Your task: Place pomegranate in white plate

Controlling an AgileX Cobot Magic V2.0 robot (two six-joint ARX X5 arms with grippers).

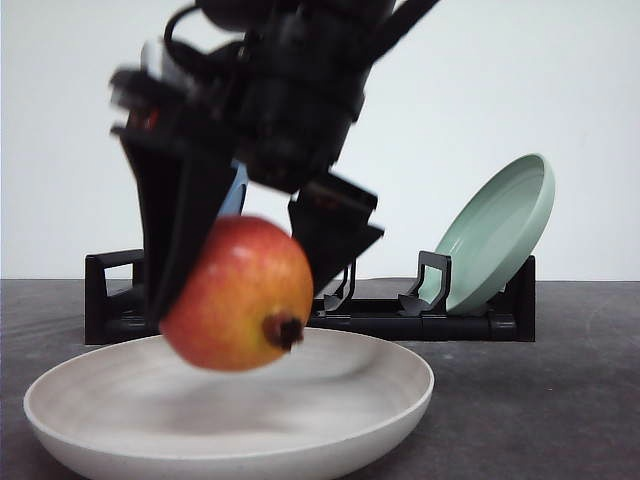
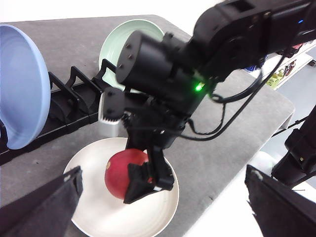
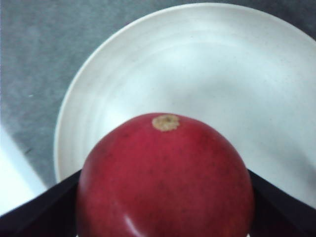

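Observation:
The pomegranate is red fading to orange, with its dark crown facing the front camera. It hangs just above the white plate, which sits near the table's front edge. My right gripper is shut on the fruit, one black finger on each side. The right wrist view shows the pomegranate between the fingers over the white plate. From the left wrist view, the right gripper holds the pomegranate over the plate. My left gripper is open, high and back from the plate.
A black dish rack stands behind the white plate. It holds a pale green plate on the right and a blue plate on the left. The grey table's edge runs close to the white plate on the right arm's side.

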